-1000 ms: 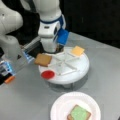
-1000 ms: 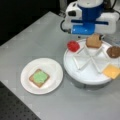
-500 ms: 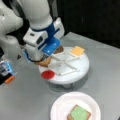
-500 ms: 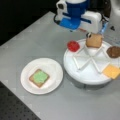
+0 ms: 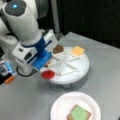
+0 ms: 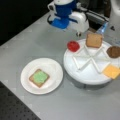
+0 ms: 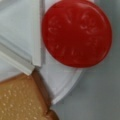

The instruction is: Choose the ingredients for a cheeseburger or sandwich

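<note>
The white and blue Franka arm is leaning in from a front view's left, its wrist bending down and its gripper hanging just above the edge of the round white divided tray; whether the fingers are wide or narrow cannot be told, and nothing can be seen held between them. Directly beneath it, the flat red tomato disc is lying in a tray compartment at the rim, and the wrist view is showing that disc filling most of its wedge beside a white divider. To the right of it in that front view, the dark brown round patty and the yellow cheese square are sitting in their own compartments, apart from each other. In a front view, a brown toast square is lying in the compartment next to the tomato. Lower down, the white paper plate is carrying the sandwich so far: a brown toast base with a pale green lettuce layer on top. Everything is resting on a grey tabletop, with a dark background behind it.
</note>
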